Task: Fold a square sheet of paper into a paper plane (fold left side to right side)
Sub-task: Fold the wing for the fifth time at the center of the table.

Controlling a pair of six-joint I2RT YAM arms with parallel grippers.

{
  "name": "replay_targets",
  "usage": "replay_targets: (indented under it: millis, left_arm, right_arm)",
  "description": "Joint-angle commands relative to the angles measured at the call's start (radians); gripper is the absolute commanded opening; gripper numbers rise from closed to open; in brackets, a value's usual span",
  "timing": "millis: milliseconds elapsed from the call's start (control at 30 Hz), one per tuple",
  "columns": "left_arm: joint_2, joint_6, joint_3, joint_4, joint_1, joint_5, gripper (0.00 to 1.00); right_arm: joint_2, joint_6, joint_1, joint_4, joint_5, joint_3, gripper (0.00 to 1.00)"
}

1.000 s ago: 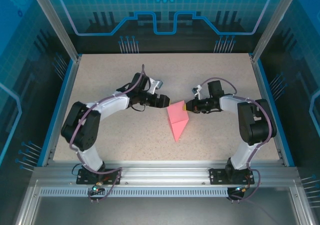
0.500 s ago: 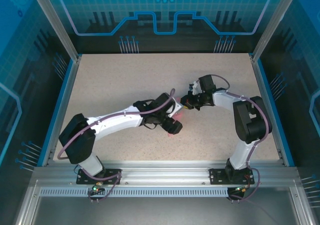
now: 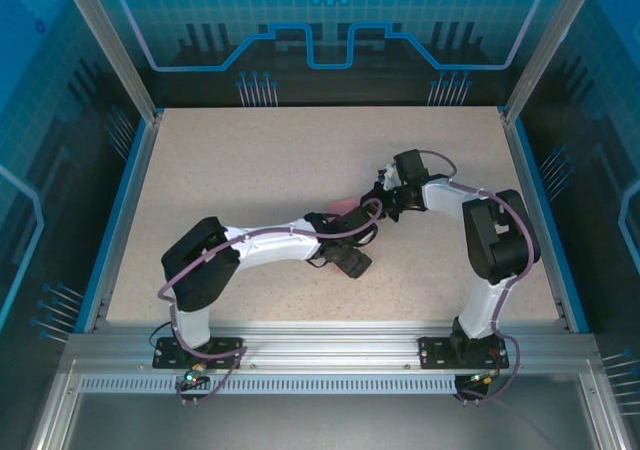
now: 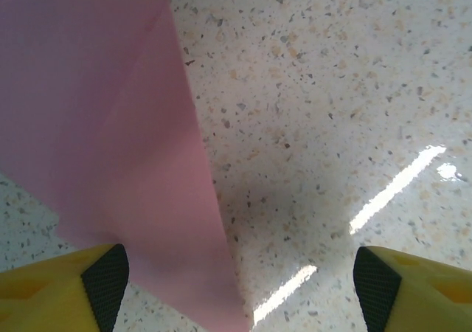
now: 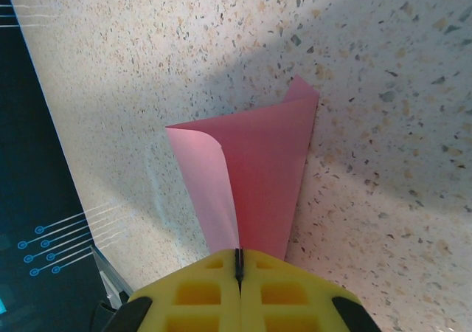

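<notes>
low in the left wrist view, the left gripper (image 4: 236, 288) hangs spread wide over the table (image 4: 354, 88), one finger (image 4: 103, 284) at the edge of the square sheet of paper (image 4: 110, 125). farther back, the right gripper (image 5: 237, 273) is pinched on its narrow end. the left arm (image 3: 270, 245) hides most of it from above; the right wrist view reveals a curling flap. likely mid-fold: next, press that flat.

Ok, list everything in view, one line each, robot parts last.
wall panels: several, blue, behind and at both sides
table: one, speckled beige, centre
rail: one, silver, near edge
paper: one, salmon pink, folded to a taper, mid-table
left arm: one, white and black, reaching right
right arm: one, white and black, reaching left
left gripper: one, yellow, open over the paper's edge
right gripper: one, yellow, shut on the paper
</notes>
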Motion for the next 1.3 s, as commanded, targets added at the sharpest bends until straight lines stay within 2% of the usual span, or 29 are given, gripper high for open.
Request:
replay_targets:
  millis: [0, 233, 433, 667, 800, 1033, 1100, 1267]
  left_arm:
    - [0.042, -0.011, 0.048, -0.026, -0.017, -0.080, 0.83]
    - [0.089, -0.025, 0.073, -0.044, -0.026, -0.132, 0.75]
    - [0.093, -0.036, 0.062, -0.046, -0.028, -0.149, 0.61]
    - [0.093, -0.048, 0.051, -0.034, -0.028, -0.140, 0.38]
    - [0.096, -0.052, 0.046, -0.026, -0.027, -0.131, 0.30]
    - [0.094, -0.071, 0.035, -0.010, -0.022, -0.104, 0.21]
    - [0.091, -0.079, 0.027, 0.001, -0.016, -0.081, 0.20]
    - [0.066, -0.105, -0.013, 0.050, 0.022, 0.015, 0.18]
  right_arm:
    - [0.020, 0.014, 0.014, -0.024, 0.004, 0.014, 0.00]
    - [0.023, 0.010, 0.015, -0.033, 0.009, 0.014, 0.00]
    - [0.028, 0.004, 0.016, -0.037, 0.009, 0.015, 0.00]
    - [0.030, -0.007, 0.017, -0.056, 0.022, 0.020, 0.00]
    - [0.032, -0.013, 0.017, -0.064, 0.028, 0.023, 0.00]
    - [0.025, -0.034, 0.014, -0.074, 0.027, 0.029, 0.00]
    - [0.009, -0.044, 0.009, -0.071, 0.031, 0.028, 0.03]
    - [-0.091, -0.068, -0.023, -0.046, 0.083, -0.015, 0.27]
